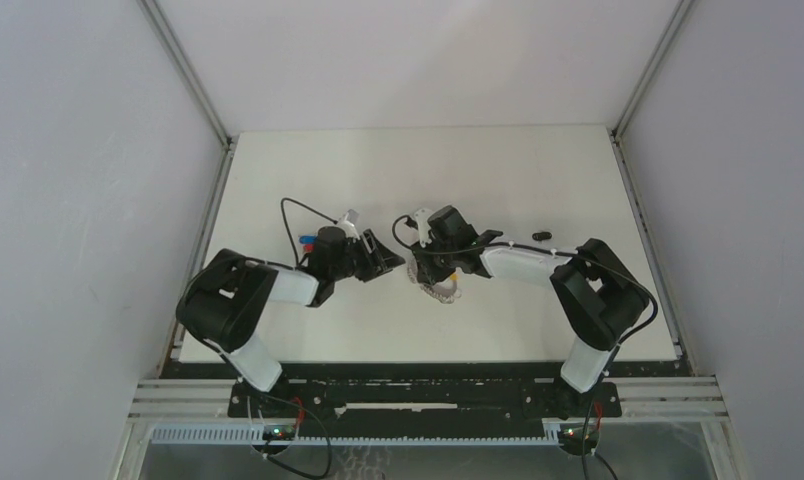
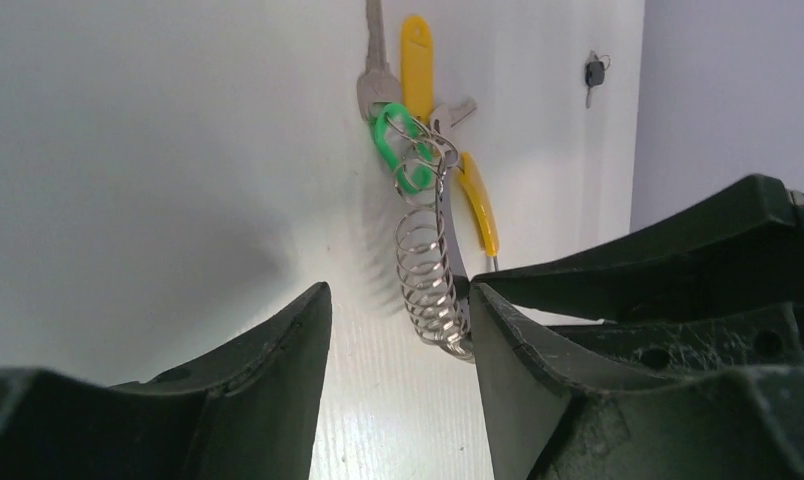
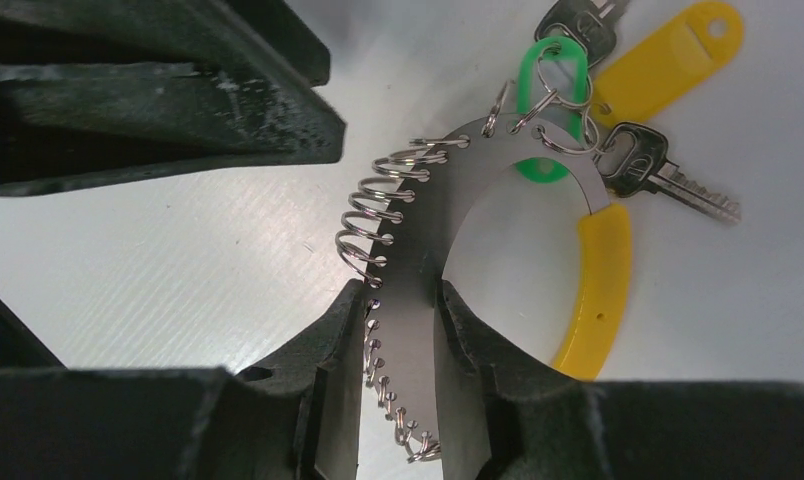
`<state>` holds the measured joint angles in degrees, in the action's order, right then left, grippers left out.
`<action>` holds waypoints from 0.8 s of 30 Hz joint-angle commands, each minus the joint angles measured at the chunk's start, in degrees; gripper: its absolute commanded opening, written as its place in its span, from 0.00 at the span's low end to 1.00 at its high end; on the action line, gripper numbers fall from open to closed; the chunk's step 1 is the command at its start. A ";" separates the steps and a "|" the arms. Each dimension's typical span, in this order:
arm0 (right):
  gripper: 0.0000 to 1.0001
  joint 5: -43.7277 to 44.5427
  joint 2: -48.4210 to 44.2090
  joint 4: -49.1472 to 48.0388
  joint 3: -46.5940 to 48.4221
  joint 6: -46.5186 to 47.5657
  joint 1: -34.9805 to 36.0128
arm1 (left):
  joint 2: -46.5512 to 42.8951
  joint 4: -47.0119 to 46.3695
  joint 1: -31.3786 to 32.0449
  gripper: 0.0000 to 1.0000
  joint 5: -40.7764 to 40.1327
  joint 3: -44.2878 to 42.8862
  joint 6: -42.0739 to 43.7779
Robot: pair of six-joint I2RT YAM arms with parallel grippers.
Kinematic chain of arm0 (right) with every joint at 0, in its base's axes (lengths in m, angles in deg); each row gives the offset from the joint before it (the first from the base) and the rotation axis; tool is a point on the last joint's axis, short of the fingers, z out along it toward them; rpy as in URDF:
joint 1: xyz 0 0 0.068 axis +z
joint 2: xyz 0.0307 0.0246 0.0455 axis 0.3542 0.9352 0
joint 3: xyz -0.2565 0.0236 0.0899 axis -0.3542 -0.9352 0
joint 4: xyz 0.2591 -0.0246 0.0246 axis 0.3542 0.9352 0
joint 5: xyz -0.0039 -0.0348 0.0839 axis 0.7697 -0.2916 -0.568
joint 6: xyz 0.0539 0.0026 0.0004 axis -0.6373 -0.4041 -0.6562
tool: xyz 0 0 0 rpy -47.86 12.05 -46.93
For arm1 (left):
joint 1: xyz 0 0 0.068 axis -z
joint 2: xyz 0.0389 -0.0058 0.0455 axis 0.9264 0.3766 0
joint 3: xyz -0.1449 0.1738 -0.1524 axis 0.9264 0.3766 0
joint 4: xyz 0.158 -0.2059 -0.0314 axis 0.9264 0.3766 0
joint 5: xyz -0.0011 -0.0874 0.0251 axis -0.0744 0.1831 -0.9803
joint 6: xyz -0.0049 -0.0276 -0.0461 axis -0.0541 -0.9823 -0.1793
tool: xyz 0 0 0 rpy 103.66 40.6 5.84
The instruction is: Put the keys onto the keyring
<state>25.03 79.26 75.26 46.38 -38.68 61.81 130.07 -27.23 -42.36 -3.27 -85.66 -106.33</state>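
Observation:
The keyring [image 3: 433, 215] is a grey metal band edged with several small rings, closed by a yellow strip [image 3: 600, 285], with a green tag [image 3: 550, 75]. My right gripper [image 3: 403, 300] is shut on the band and holds it tilted at the table's middle [image 1: 440, 290]. My left gripper [image 2: 398, 300] is open, and the row of rings [image 2: 426, 275] hangs just ahead of its right fingertip [image 2: 493, 330]. In the top view the two grippers face each other closely. The tiny black-headed key [image 1: 543, 235] lies alone on the table to the right, and also shows in the left wrist view [image 2: 594, 72].
A yellow tag [image 3: 668, 55] and silver keys [image 3: 646, 165] hang from the keyring's rings. A pair of blue- and red-headed keys [image 1: 306, 239] lies behind the left gripper. White walls enclose the white table [image 1: 498, 170] on three sides.

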 commanded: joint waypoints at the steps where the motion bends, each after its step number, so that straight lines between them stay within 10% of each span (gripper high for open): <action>1: 0.22 -2.71 -3.31 -4.24 -1.50 1.41 0.16 | 0.84 0.69 0.32 0.58 2.03 -4.54 2.35; 24: 0.22 -5.13 -3.99 -6.33 -2.93 7.03 2.27 | 6.50 5.54 0.43 0.50 7.11 -9.11 4.78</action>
<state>20.49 77.99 72.03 43.36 -32.69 63.47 135.81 -19.86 -42.27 1.69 -93.00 -101.87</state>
